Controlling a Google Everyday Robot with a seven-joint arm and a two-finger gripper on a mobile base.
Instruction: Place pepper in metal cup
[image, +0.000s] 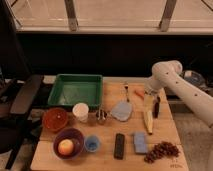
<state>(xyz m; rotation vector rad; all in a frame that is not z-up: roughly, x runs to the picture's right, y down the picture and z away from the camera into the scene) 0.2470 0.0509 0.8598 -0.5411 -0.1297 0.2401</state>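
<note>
The pepper (138, 93), slim and orange-red, lies on the wooden table (107, 160) at its far right part. The metal cup (101, 116), small and shiny, stands near the middle of the table, just right of a white cup (80, 111). My white arm reaches in from the right. Its pale yellowish gripper (155, 105) hangs low over the table, slightly right of and nearer than the pepper, beside a pale corn cob (148, 118). It stands open and holds nothing.
A green tray (76, 90) sits at the back left, with a red bowl (55, 119) in front of it. A purple bowl (69, 136) holds a round fruit (65, 146). Along the front are a blue cup (92, 143), a black block (119, 145), a blue sponge (140, 142) and grapes (161, 150). A grey cloth (121, 111) lies mid-table.
</note>
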